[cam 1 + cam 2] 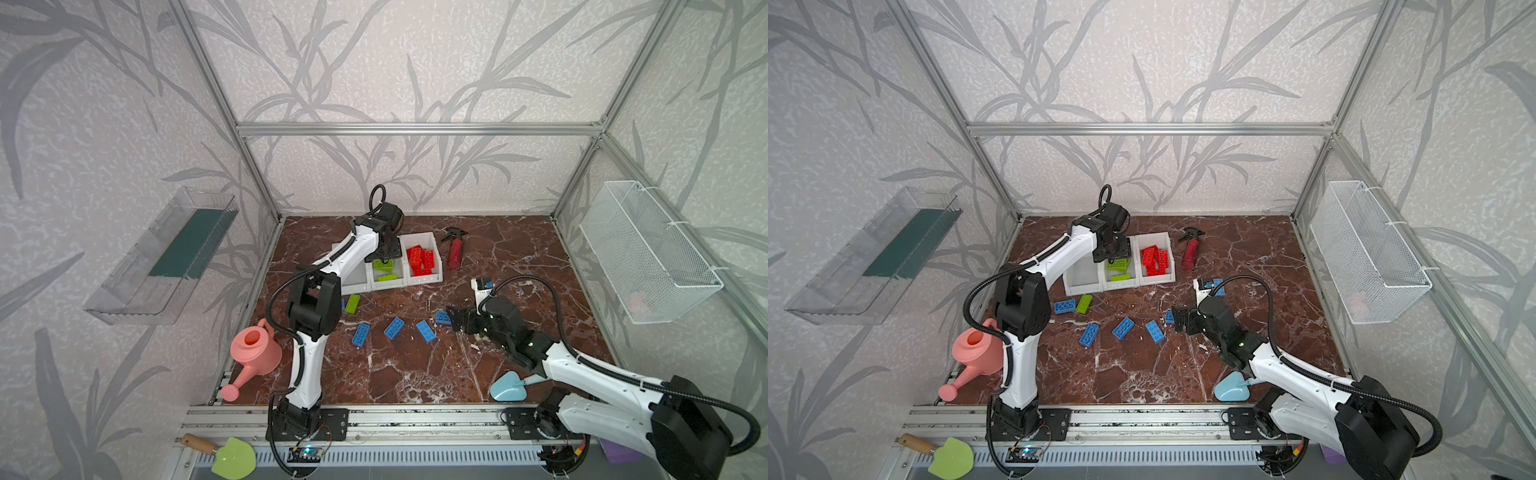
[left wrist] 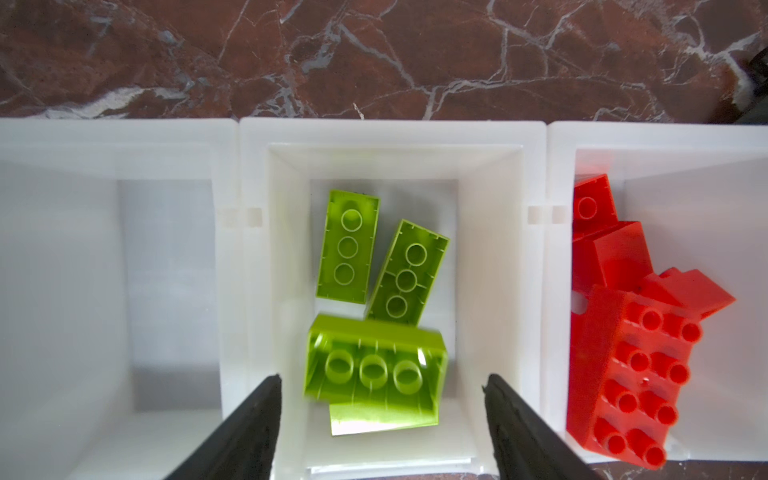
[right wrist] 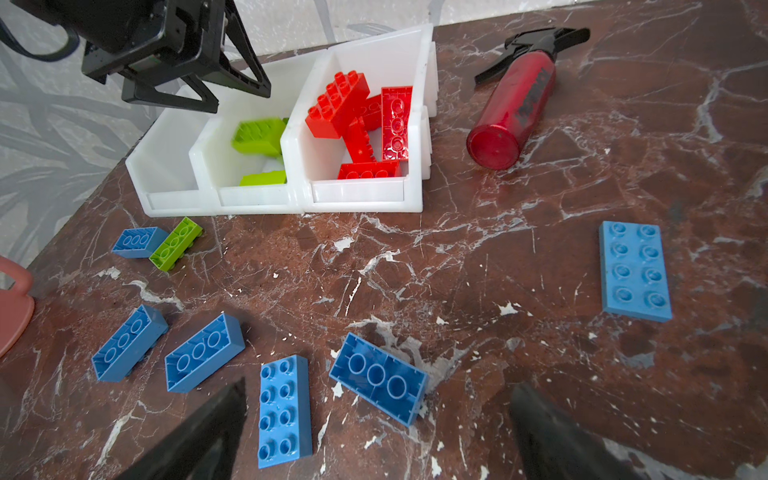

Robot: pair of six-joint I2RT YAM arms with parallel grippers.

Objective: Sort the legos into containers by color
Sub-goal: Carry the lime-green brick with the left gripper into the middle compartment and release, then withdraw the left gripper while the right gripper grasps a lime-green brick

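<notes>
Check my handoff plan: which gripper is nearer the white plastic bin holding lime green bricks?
Left. The left gripper hangs open directly above that white plastic bin. The right gripper is low over blue studded bricks lying in front of it.

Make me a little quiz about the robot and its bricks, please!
1. True or false: every blue brick lies on the table, outside the bins.
2. Which colour fills the bin nearest the spray bottle? A blue, B red, C green. The spray bottle lies beside it.
3. Over which bin do the left fingers hang?
Key: 1 true; 2 B; 3 the middle bin, where green bricks lie.
</notes>
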